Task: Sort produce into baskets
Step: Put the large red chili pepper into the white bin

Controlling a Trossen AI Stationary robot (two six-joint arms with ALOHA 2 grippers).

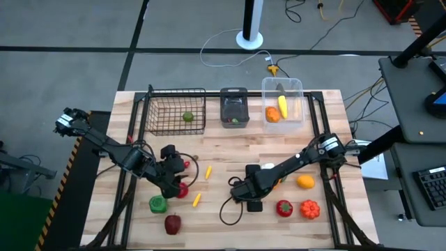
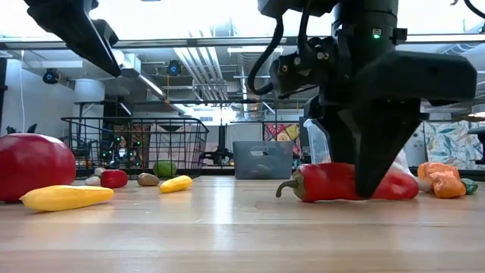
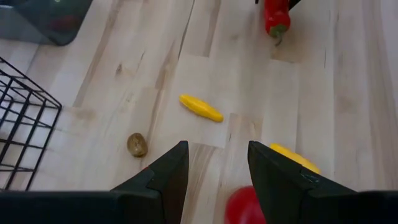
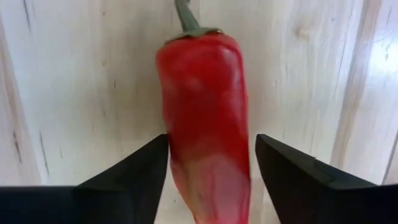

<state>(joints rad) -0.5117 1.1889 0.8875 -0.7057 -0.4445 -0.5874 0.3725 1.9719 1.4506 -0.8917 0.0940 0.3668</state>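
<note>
Right wrist view: red pepper between fingers

This is a robotics lab or workshop. A butcher-block bench stands on a grey tiled floor where loose cables run past a white stand at the top centre of the high view. A desk with a keyboard fills the right edge. The low view shows exposed ceiling ducts and strip lights across the upper left.
</note>
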